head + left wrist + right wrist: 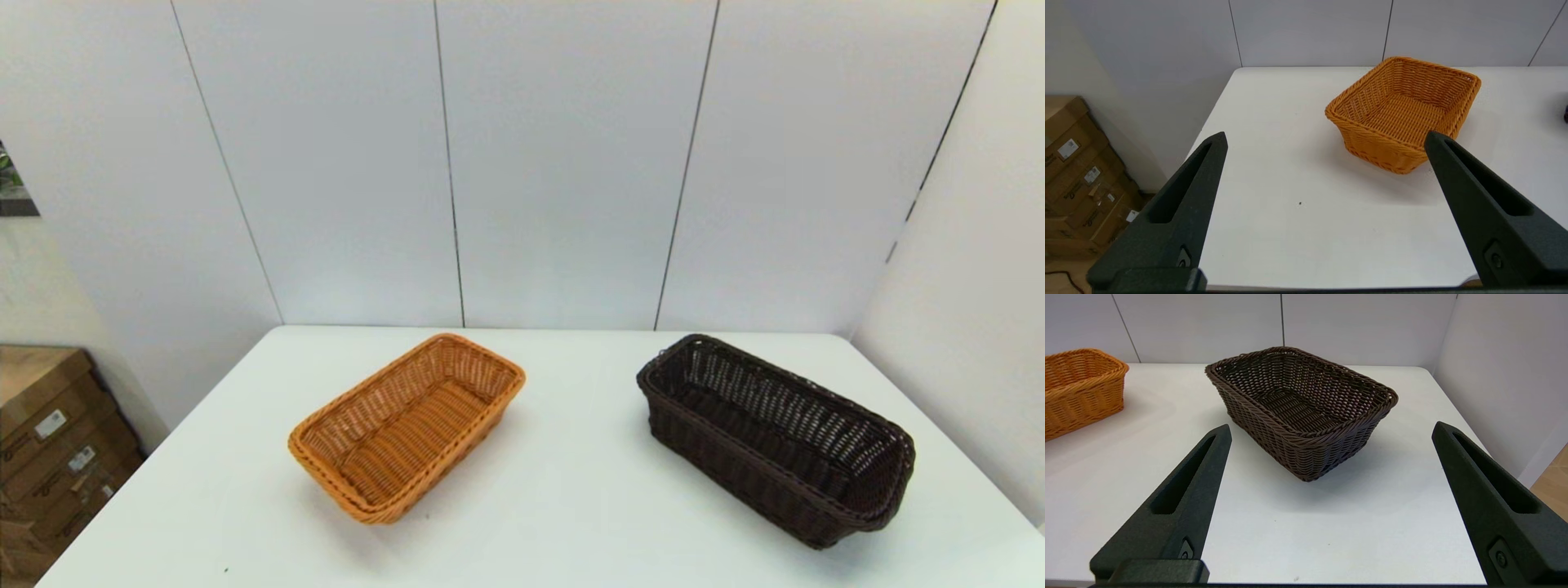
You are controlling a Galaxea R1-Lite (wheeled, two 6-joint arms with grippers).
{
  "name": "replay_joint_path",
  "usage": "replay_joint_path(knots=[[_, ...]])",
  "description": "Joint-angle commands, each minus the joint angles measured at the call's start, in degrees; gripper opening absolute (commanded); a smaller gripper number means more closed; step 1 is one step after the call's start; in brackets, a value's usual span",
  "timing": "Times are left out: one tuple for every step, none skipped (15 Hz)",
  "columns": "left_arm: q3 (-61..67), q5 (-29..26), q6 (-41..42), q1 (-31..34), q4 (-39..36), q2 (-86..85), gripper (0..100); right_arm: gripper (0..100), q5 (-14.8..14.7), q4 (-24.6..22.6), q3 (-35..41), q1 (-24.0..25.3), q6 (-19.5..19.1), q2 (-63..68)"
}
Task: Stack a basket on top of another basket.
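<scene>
The dark brown basket (775, 437) sits empty on the right half of the white table (563, 490); the right wrist view shows the dark brown basket (1300, 408) ahead of my right gripper (1331, 430), which is open and held back near the table's front edge, apart from it. The orange-tan basket (408, 425) lies empty on the left half. In the left wrist view the orange-tan basket (1402, 112) is ahead of my open left gripper (1325, 139), which holds nothing. Neither arm shows in the head view.
Grey wall panels (563, 163) close off the table's back and right side. Stacked cardboard boxes (49, 441) stand on the floor left of the table. A gap of bare tabletop separates the two baskets.
</scene>
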Motion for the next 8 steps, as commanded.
replay_joint_path(knots=[[-9.83, 0.04, -0.09, 0.10, -0.02, 19.79, 100, 100, 0.00, 0.00, -0.04, 0.00, -0.01, -0.11], [-11.86, 0.22, -0.09, 0.10, -0.02, 24.19, 100, 100, 0.00, 0.00, 0.05, 0.00, -0.01, -0.02], [-14.32, 0.75, 0.00, 0.19, 0.34, 29.28, 100, 100, 0.00, 0.00, 0.05, 0.00, -0.01, -0.02], [-15.55, 1.19, 0.00, 0.19, 0.34, 32.54, 100, 100, 0.00, 0.00, 0.05, 0.00, -0.01, -0.02], [-16.69, 1.45, 0.00, 0.28, 0.42, 35.52, 100, 100, 0.00, 0.00, -0.04, 0.00, -0.01, -0.02], [-17.48, 1.45, -0.18, 0.28, 1.04, 38.34, 100, 100, 0.00, 0.00, 0.05, 0.00, -0.01, -0.02], [-17.66, 1.63, -0.53, 0.37, 1.30, 40.71, 100, 100, 0.00, 0.00, 0.05, 0.00, -0.01, -0.02], [-17.74, 2.24, -1.67, 0.37, 1.48, 43.08, 100, 100, 0.00, 0.00, -0.04, 0.00, -0.01, -0.02]])
